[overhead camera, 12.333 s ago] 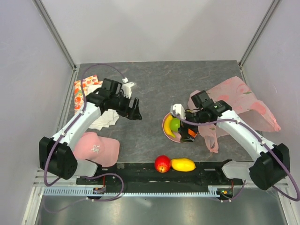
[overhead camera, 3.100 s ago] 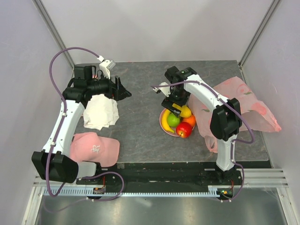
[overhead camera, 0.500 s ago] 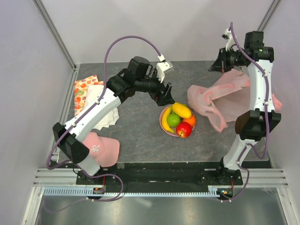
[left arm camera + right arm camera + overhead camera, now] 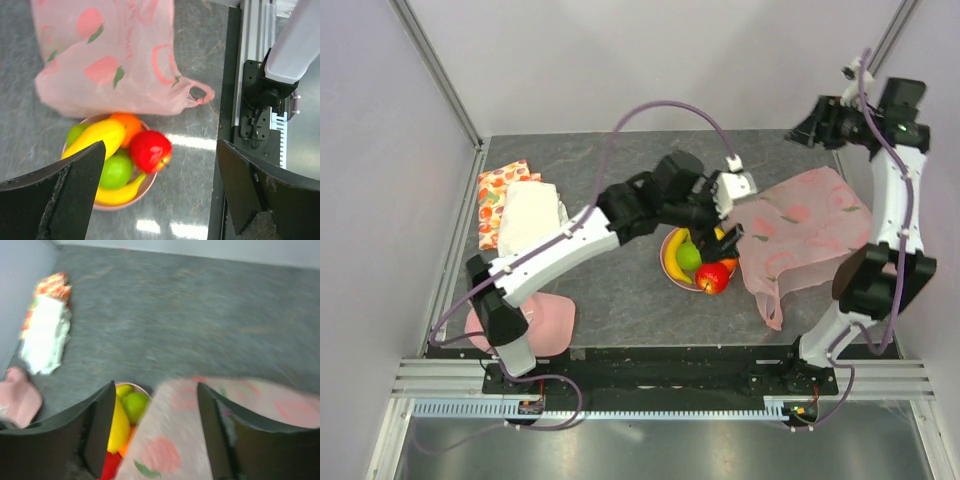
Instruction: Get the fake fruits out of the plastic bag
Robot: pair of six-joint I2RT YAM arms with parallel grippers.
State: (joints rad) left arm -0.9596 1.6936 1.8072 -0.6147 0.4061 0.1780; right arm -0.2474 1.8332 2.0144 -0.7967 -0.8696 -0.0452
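1. Table (image 4: 620,180): grey top, walled on three sides, with a rail along the near edge. The widest open room is the middle and far-left strip.
2. Left arm: stretched across the table. The left gripper (image 4: 160,145) hovers over the plate with its fingers spread wide and nothing between them.
3. Right arm: raised high at the far-right corner. The right gripper (image 4: 155,387) is released and grasps nothing, with the bag well below it.
4. Plastic bag (image 4: 810,235): pale pink with a peach print, lying slumped on the right half of the table. It looks flat, but whether anything remains inside cannot be told. Its near edge lies against the plate's rim, and one handle loop (image 4: 200,93) trails toward the rail.
5. Side goods, far from the work: white cloth (image 4: 530,215), pink cap (image 4: 550,325), fruit-printed cloth (image 4: 498,185).
6. Plate (image 4: 95,118): at table centre, just left of the bag.
7. Fake fruits (image 4: 107,137): out of the bag and heaped on the plate. They are a banana, mango, orange, red apple and green ones.
8. Handling note, as a judgement: the task looks nearly done, and what remains is to confirm the bag is empty. The left gripper should rise straight up before swinging back, so it does not clip the heap or drag the bag's edge. The right arm has walls close by, so it should come down inward.
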